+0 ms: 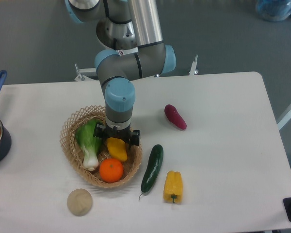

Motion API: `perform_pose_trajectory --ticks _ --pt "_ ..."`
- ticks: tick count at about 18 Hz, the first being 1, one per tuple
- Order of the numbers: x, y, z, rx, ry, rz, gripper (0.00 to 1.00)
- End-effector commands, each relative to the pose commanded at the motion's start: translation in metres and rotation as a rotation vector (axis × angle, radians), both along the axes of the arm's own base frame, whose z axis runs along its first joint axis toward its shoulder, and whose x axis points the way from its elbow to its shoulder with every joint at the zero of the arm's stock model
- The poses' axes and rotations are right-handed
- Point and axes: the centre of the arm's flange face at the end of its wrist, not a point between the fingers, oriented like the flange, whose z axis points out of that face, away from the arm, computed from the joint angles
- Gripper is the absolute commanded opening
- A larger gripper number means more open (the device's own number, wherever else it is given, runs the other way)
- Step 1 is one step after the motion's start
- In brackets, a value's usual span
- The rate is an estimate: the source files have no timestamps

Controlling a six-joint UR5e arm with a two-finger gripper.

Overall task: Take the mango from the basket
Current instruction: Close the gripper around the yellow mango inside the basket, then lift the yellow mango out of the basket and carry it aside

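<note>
inside basket (70, 141): one mango (117, 148), one orange (111, 170).

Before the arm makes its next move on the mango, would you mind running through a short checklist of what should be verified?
1. Gripper is over the mango: ok, it sits at the mango's upper end.
2. Fingers closed on the mango: not yet, the fingers are still open.
3. Mango in the basket: ok, it lies between the bok choy and the basket's right rim.
4. Neighbours clear of the grasp: not ok, the orange sits right against the mango's lower end.
5. Right fruit targeted: ok, the yellow bell pepper lies outside the basket, beside the cucumber.
</note>
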Motion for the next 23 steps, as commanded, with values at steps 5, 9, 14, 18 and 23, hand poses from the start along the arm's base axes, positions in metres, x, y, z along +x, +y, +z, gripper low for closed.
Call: perform_pose_trajectory --ticks 5,9,14,18,23 --pt "-0.001 0.003 0.001 0.004 0.003 -0.005 0.59" --pt "-0.003 0.004 0.009 0.018 0.012 -0.014 0.49" --pt "-0.008 0.000 0.035 0.059 0.042 -0.025 0.48" --pt "-0.012 0.001 0.085 0.131 0.112 -0.029 0.48" --pt "-0.057 -0.010 0.171 0.253 0.236 0.050 0.48"
